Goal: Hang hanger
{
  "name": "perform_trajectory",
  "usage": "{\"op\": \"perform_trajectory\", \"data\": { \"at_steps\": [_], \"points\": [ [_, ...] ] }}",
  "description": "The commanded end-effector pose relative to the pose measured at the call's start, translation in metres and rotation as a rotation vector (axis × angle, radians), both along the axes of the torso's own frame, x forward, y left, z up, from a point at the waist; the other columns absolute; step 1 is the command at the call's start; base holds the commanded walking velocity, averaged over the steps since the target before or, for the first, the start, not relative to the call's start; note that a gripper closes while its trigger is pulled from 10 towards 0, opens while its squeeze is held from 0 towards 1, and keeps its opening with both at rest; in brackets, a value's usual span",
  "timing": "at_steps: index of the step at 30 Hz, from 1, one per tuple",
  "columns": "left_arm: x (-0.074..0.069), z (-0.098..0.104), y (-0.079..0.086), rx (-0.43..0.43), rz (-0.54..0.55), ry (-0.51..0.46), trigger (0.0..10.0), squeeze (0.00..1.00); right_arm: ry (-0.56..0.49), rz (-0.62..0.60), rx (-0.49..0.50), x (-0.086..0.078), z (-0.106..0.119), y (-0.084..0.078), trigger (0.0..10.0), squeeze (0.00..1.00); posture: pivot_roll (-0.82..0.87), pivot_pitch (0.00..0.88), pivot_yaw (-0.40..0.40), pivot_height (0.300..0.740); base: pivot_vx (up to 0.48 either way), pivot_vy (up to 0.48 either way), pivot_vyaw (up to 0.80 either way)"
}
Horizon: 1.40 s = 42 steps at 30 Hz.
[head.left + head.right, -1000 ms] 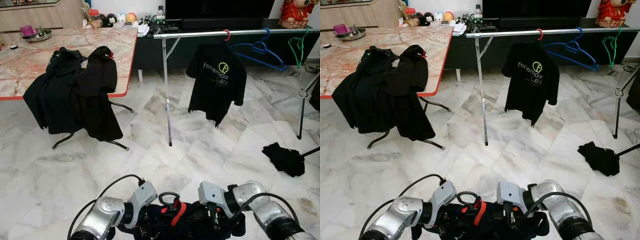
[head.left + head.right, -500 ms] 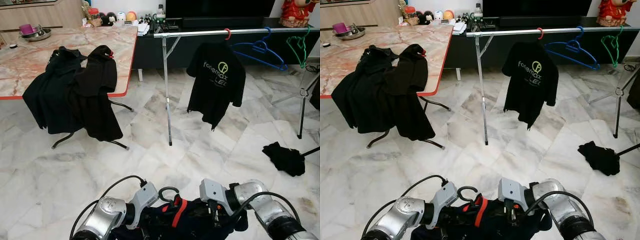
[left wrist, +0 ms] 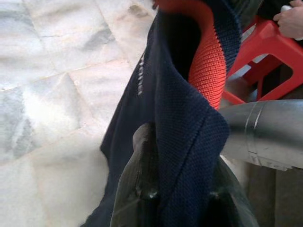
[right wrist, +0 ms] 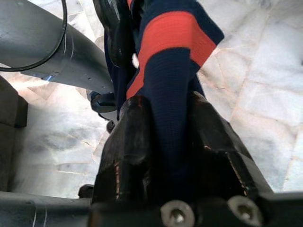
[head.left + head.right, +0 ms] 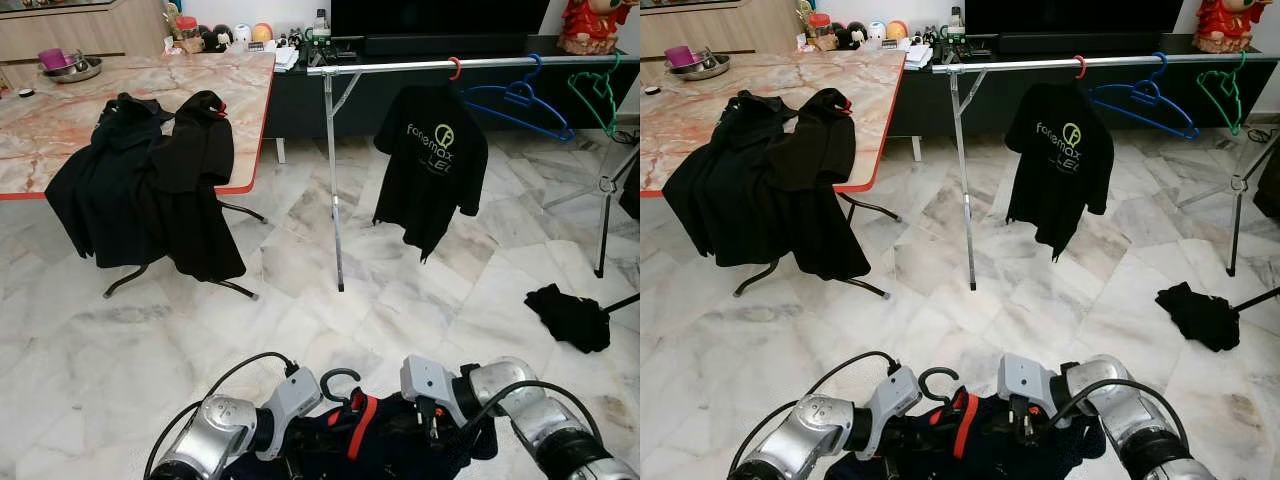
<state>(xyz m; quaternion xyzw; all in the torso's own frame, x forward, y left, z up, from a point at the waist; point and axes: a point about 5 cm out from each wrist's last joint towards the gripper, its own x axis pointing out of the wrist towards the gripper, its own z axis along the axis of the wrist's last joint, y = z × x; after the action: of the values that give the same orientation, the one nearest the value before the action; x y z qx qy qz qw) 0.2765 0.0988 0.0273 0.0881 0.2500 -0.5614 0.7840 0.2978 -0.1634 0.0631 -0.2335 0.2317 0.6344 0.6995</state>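
I hold a navy shirt with a red collar on a black hanger, whose hook sticks up between my arms at the bottom of the eye views. My left gripper is shut on the shirt's navy fabric near the collar. My right gripper is shut on the navy and red cloth on the other side. Ahead stands a metal clothes rail, some way off across the floor. A black T-shirt hangs on it from a red hanger.
An empty blue hanger and a green hanger hang further right on the rail. Black clothes drape over the marble table at left. A black cloth lies on the floor at right. A red stool is close by.
The hanger hook has risen slightly between my arms. Both grippers keep their hold on the shirt. The black T-shirt on the rail sways a little.
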Motion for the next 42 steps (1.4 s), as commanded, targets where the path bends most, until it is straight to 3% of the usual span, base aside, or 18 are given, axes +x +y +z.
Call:
{"op": "perform_trajectory", "data": {
  "at_steps": [1,6,10,13,14,22,26,27,29,30,33,36,37,42],
  "points": [
    [0.006,0.003,0.005,0.011,0.039,-0.029,0.0,0.0,0.025,0.015,-0.01,-0.002,-0.001,-0.004,10.0,1.0,0.09,0.082,0.022,0.74,0.0,0.0,0.0],
    [0.006,0.0,0.005,0.035,0.051,-0.044,0.0,0.0,0.042,0.029,-0.012,-0.004,-0.001,-0.006,10.0,1.0,0.09,0.075,0.021,0.74,0.0,0.0,0.0],
    [0.007,-0.005,0.008,0.081,0.097,-0.082,0.0,0.0,0.005,-0.011,-0.021,0.001,0.004,-0.011,10.0,1.0,0.09,0.071,0.021,0.74,0.0,0.0,0.0],
    [0.007,-0.01,0.011,0.113,0.124,-0.101,0.0,0.0,-0.061,-0.077,0.026,0.01,0.015,-0.013,10.0,1.0,0.09,0.07,0.026,0.74,0.0,0.0,0.0],
    [0.008,-0.011,0.013,0.113,0.166,-0.111,0.0,0.0,-0.12,-0.125,0.045,0.016,0.022,-0.016,10.0,1.0,0.09,0.069,0.026,0.74,0.0,0.0,0.0],
    [0.016,-0.011,0.02,0.112,0.297,-0.165,0.0,0.0,-0.287,-0.351,0.132,0.033,0.041,-0.029,10.0,1.0,0.08,0.067,0.031,0.74,0.0,0.0,0.0],
    [0.024,-0.006,0.023,0.113,0.434,-0.242,0.0,0.0,-0.393,-0.618,0.148,0.042,0.04,-0.044,10.0,0.98,0.07,0.078,0.027,0.74,0.0,0.0,0.0],
    [0.027,-0.006,0.027,0.133,0.482,-0.258,0.0,0.0,-0.402,-0.685,0.146,0.042,0.037,-0.048,10.0,0.0,0.06,0.08,0.023,0.74,0.0,0.0,0.0],
    [0.032,-0.004,0.039,0.153,0.601,-0.28,3.6,0.0,-0.401,-0.868,0.143,0.04,0.024,-0.058,10.0,0.0,0.05,0.076,0.025,0.74,0.0,0.0,0.0],
    [0.033,-0.003,0.043,0.143,0.633,-0.283,10.0,0.0,-0.393,-0.944,0.137,0.037,0.015,-0.06,10.0,0.0,0.05,0.073,0.028,0.74,0.0,0.0,0.0],
    [0.032,0.0,0.056,0.125,0.687,-0.327,10.0,0.0,-0.299,-1.189,0.132,0.018,-0.02,-0.066,10.0,0.0,0.07,0.067,0.04,0.74,0.0,0.0,0.0],
    [0.031,0.005,0.073,0.102,0.782,-0.376,10.0,0.0,-0.132,-1.402,0.134,-0.01,-0.059,-0.061,10.0,0.0,0.07,0.063,0.045,0.74,0.0,0.0,0.0],
    [0.031,0.005,0.073,0.102,0.782,-0.376,10.0,0.0,-0.132,-1.402,0.134,-0.01,-0.059,-0.061,10.0,0.0,0.07,0.063,0.045,0.74,0.0,0.0,0.0],
    [0.025,0.009,0.095,0.062,0.887,-0.406,10.0,0.0,-0.021,-1.495,0.014,-0.046,-0.096,-0.052,10.0,0.0,0.07,0.052,0.049,0.74,0.0,0.0,0.0]
  ]
}}
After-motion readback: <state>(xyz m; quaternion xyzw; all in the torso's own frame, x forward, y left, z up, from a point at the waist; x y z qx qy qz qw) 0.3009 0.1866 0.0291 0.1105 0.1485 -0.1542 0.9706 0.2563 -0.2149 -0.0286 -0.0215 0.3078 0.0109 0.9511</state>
